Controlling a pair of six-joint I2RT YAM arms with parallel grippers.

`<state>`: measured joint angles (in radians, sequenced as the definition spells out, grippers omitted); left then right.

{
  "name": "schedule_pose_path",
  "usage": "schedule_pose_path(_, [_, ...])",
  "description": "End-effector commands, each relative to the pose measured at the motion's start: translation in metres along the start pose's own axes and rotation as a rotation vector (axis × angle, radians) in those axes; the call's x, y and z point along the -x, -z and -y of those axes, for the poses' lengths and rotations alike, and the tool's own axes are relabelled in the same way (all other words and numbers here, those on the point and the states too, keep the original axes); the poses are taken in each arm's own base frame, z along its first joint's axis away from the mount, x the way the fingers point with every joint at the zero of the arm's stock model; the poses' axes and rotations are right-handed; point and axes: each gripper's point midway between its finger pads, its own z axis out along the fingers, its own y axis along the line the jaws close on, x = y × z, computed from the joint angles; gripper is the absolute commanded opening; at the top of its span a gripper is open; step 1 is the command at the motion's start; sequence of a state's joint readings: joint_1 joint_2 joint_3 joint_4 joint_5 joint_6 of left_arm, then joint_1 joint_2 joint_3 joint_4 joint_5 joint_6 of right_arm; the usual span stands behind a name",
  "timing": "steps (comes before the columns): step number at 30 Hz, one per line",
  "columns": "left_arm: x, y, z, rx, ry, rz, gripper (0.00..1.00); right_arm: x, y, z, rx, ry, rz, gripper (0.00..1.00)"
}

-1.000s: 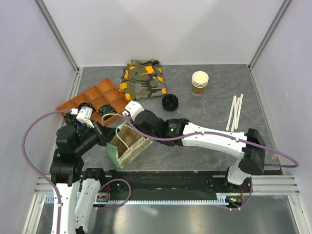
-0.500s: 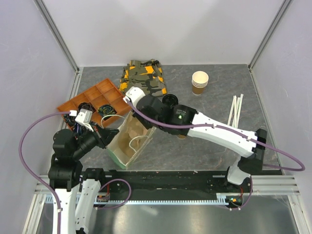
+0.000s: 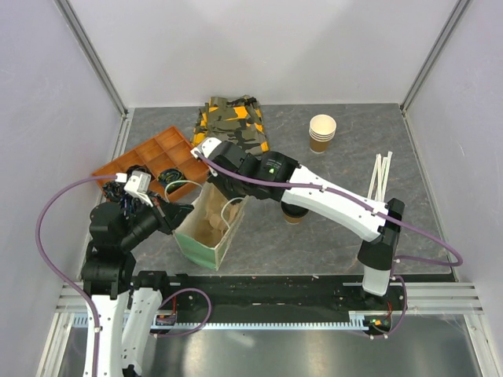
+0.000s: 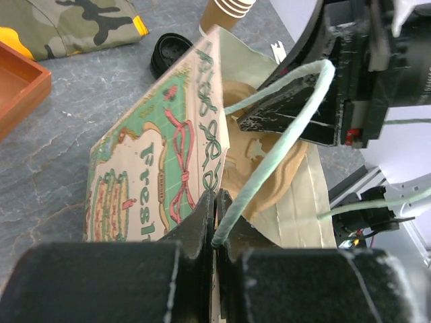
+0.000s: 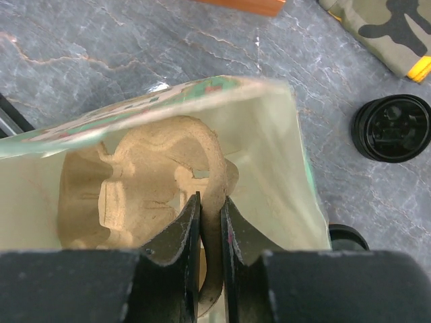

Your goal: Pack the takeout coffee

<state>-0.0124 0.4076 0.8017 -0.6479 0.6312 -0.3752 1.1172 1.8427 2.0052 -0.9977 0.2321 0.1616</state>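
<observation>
Since the frame a second back, the paper bag [image 4: 151, 168] has shifted and tilted a little, still mouth-up. The right gripper, already at that mouth, has risen a little.

Item of record: the takeout coffee [image 3: 294, 215], one cup. It stands on the table [image 3: 330, 236] just right of the bag, largely covered by the right forearm. Nothing grips it and it is not yet packed.

Paper bag: one. The left gripper [image 4: 215, 205] is clamped tight on the near rim where the pale cord handle [image 4: 283, 134] comes out. This is judged to keep the mouth spread and the bag upright. The right gripper [image 5: 211, 205] is pinched on a rim of the moulded pulp carrier [image 5: 135, 182], one, inside the bag near its mouth. It is judged to be seating the carrier as a base for the cup.

Loose black lid [image 5: 392, 128]: one, on the table beyond the bag and apart from it.

Stack of lidless cups [image 3: 321, 132]: one stack, the number in it not determinable.

White straws [image 3: 379, 181]: three as far as can be made out, at far right.

Orange compartment tray [image 3: 149, 153], one, and camouflage cloth [image 3: 232, 129], one, lie at the back.
</observation>
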Motion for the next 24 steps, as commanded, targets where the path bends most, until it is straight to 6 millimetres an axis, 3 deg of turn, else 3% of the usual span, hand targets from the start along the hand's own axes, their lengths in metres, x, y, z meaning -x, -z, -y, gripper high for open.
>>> schedule_pose_path(1, [-0.002,-0.007,-0.001,-0.022,0.044,0.006,0.02,0.025,0.011,-0.011,0.061,-0.022,0.084,0.00])
schedule_pose_path(5, [0.003,-0.007,-0.005,0.009,0.044,0.019,0.02,0.020,0.013,-0.005,0.045,0.051,0.079,0.00])
schedule_pose_path(9, [0.002,-0.009,-0.006,0.021,0.084,-0.009,0.02,0.020,0.029,0.029,-0.015,0.034,0.133,0.00])
schedule_pose_path(10, [0.004,-0.009,-0.006,0.023,0.083,-0.004,0.02,0.027,0.044,0.035,-0.017,0.033,0.181,0.00])
schedule_pose_path(13, [0.007,-0.008,-0.004,0.019,0.068,-0.004,0.02,0.045,0.061,0.039,-0.010,0.028,0.287,0.00])
schedule_pose_path(16, [0.014,-0.009,-0.003,0.026,0.063,-0.008,0.02,0.063,0.073,0.036,0.018,0.013,0.370,0.00])
schedule_pose_path(19, [0.011,-0.014,-0.016,0.085,0.090,-0.051,0.04,0.077,0.080,0.035,0.031,0.009,0.438,0.00])
schedule_pose_path(21, [0.009,-0.015,-0.013,0.064,0.091,-0.074,0.04,0.085,0.083,0.037,0.023,0.003,0.479,0.00])
schedule_pose_path(23, [0.012,-0.016,-0.012,0.060,0.087,-0.072,0.08,0.089,0.086,0.039,0.021,0.005,0.500,0.00])
schedule_pose_path(24, [0.013,-0.016,-0.011,0.052,0.073,-0.075,0.14,0.091,0.092,0.040,0.021,-0.001,0.516,0.00])
